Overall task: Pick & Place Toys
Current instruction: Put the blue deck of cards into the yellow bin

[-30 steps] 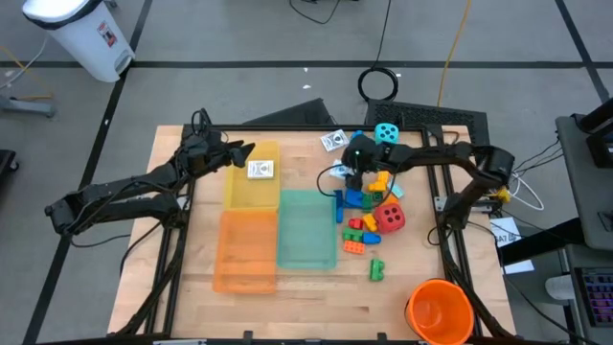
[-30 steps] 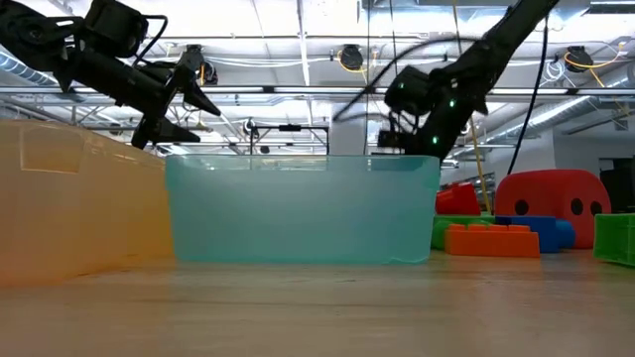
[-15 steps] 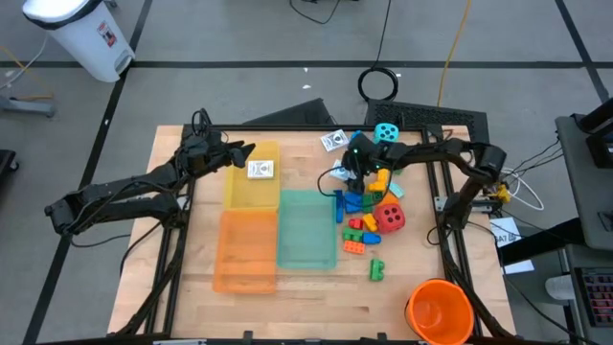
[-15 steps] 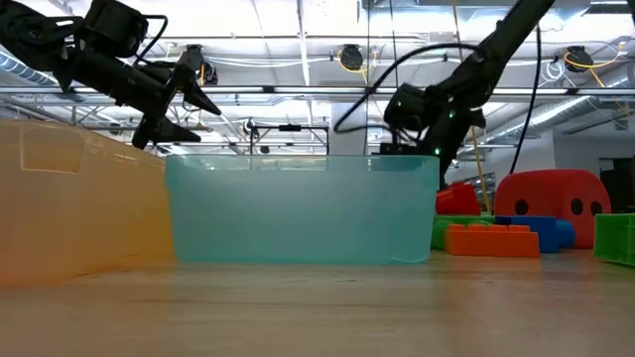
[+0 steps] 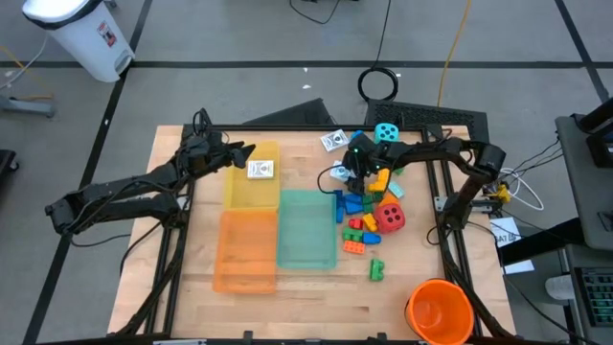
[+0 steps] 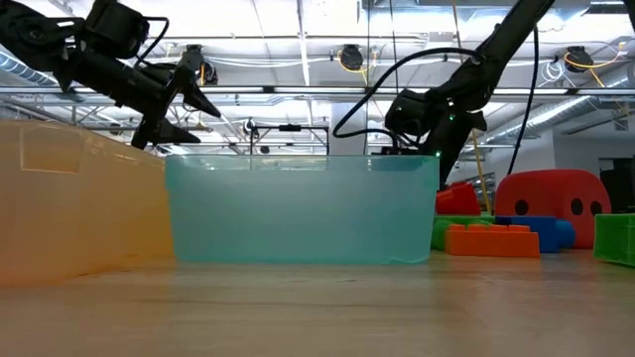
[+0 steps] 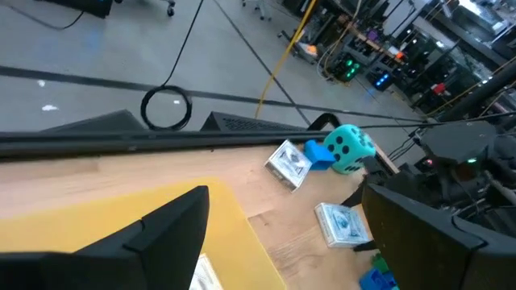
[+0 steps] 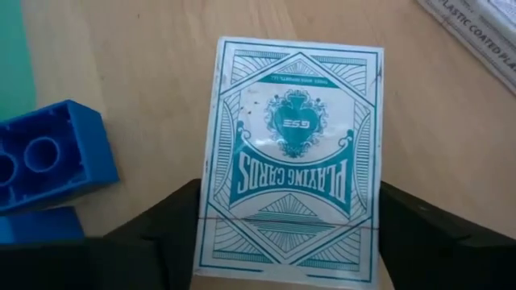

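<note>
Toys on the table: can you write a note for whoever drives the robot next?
Left gripper: open, holding nothing, above the translucent yellow tray.
Right gripper: down at a white-and-teal card pack on the wood beside a blue plastic brick.
Done: one card pack lies in the yellow tray.
To do: a third card pack, teal dotted die, red dotted die, pile of coloured bricks.

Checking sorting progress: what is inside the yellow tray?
One white card pack lies in the yellow tray, near its far end. The left hand hovers over the far rim, hiding that corner; the rest of the floor shows nothing else.
</note>
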`<action>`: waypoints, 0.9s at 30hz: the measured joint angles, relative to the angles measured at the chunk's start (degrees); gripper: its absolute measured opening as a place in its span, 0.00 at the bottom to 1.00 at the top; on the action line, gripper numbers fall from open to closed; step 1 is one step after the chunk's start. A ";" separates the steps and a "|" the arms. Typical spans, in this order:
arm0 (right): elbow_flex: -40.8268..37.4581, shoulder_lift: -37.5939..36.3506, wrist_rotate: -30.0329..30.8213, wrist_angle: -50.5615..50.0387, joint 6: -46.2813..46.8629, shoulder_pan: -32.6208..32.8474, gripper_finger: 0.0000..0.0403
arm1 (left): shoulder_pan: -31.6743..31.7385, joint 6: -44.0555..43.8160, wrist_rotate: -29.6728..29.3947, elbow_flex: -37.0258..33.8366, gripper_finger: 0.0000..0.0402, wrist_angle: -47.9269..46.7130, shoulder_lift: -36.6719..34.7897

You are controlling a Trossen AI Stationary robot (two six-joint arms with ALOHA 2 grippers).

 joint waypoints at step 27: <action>-1.80 -18.04 38.11 18.38 -16.99 29.63 0.65 | -15.72 5.39 9.99 6.04 0.83 37.23 25.81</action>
